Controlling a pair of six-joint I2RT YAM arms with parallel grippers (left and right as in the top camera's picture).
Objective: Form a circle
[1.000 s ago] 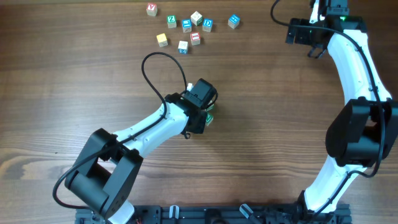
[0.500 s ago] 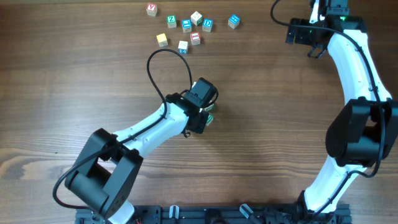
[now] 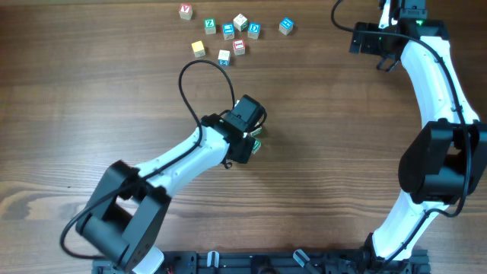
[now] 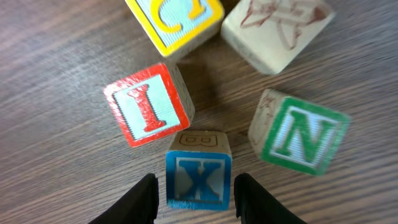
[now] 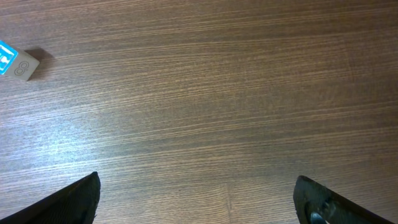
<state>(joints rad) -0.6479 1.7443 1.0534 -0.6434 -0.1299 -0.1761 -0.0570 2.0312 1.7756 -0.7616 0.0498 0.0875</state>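
— Cubes first: where is the circle (image 4: 198, 142)?
— Mid-bench (image 3: 342, 152), right beneath the left fingers (image 4: 144, 200). Yellow cube (image 4: 177, 22), pale cube (image 4: 273, 31), green N (image 4: 305, 140), blue X (image 4: 199, 180) and red I (image 4: 146, 106) sit in a tight ring, well apart from the loose cubes (image 3: 228, 32) at the far edge.
— And those left fingers?
— Open, one on each side of the blue X, with a thin gap showing.
— Right fingers (image 5: 74, 202)?
— Spread wide above bare wood, holding nothing. One light-blue cube (image 5: 15, 62) lies off to the side.
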